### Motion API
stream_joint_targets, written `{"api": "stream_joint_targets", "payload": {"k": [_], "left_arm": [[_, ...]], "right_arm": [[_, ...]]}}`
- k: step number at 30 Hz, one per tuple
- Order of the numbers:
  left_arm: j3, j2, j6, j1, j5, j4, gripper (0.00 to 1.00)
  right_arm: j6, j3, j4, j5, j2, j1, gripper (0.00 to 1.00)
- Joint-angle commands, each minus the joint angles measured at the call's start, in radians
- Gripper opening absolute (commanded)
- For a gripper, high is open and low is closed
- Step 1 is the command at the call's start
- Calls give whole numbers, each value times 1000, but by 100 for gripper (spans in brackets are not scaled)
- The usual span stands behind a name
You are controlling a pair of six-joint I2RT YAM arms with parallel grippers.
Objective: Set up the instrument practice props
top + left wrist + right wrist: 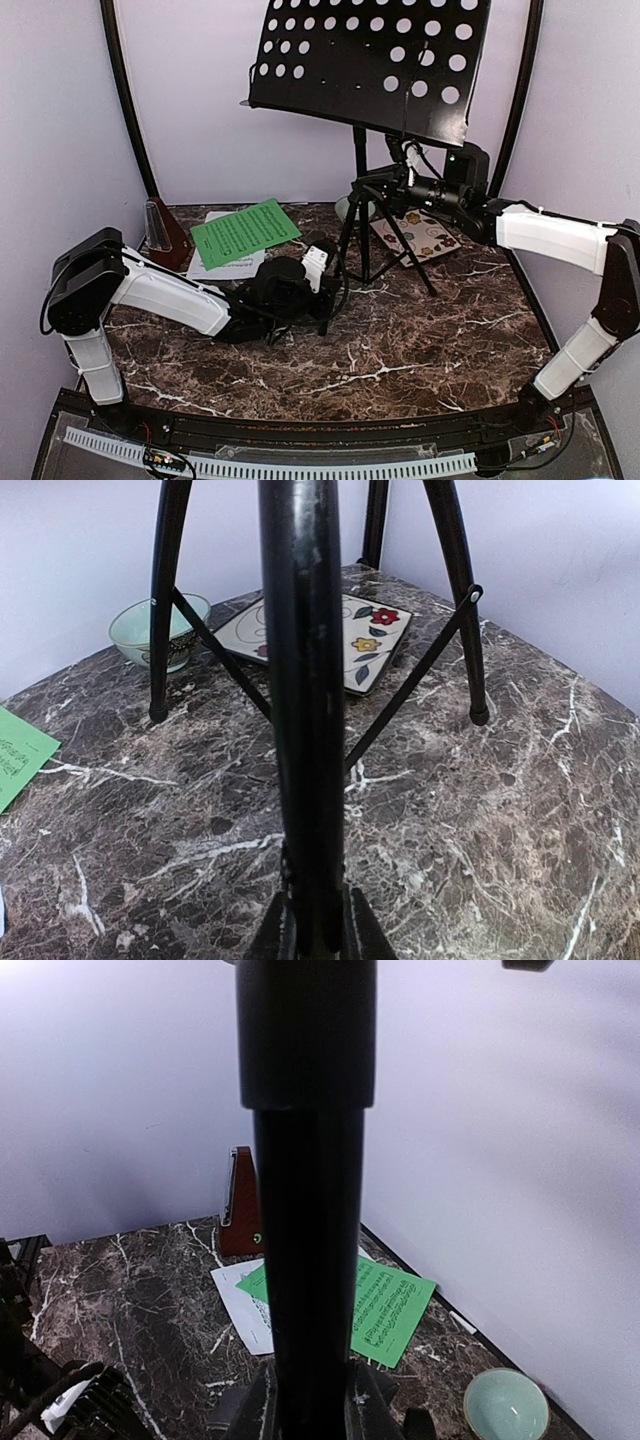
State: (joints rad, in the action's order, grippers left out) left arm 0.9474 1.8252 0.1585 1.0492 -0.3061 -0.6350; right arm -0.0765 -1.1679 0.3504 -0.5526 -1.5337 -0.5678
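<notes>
Overhead, the music stand rises at the upper centre of the frame. Its perforated desk is cut off by the top edge, and its tripod feet rest on the marbled table. The left pincer is closed on one tripod leg. In the left wrist view that leg fills the middle of the frame from top to bottom, and only the tips of the fingers show on either side of it at the bottom edge. The right pincer is clamped on the upright pole, higher up. In the right wrist view the pole blocks the centre, and the two fingers hug it at the bottom edge, mostly cut off. The green sheet lies flat at centre left of the overhead frame, overlapping the white sheet, most of which it covers. The metronome stands upright at the left, just beside the sheets and near the back wall; in the right wrist view its right side vanishes behind the pole. A pale green bowl sits behind the stand, nearly hidden overhead by pole and leg. A flowered tile lies just beside it, partly crossed by the tripod's braces. The print on the sheets is too small to read.
</notes>
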Motion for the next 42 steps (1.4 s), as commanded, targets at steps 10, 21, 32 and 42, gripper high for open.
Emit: {"api": "stream_joint_targets", "payload": {"k": [10,21,32,42], "left_arm": [[174,105,50,67,-192,50,0],[257,141,97,86,-183,117,0],[265,155,151,119,-248,136,0],[263,155,197,141,-253,158,0]], "right_arm": [[41,-46,350,-335,-52,63,0],[75,-36,373,-376,-104,81,12],[102,-5,373,-341,-87,82,49],[105,66,363,-281,-43,82,71]]}}
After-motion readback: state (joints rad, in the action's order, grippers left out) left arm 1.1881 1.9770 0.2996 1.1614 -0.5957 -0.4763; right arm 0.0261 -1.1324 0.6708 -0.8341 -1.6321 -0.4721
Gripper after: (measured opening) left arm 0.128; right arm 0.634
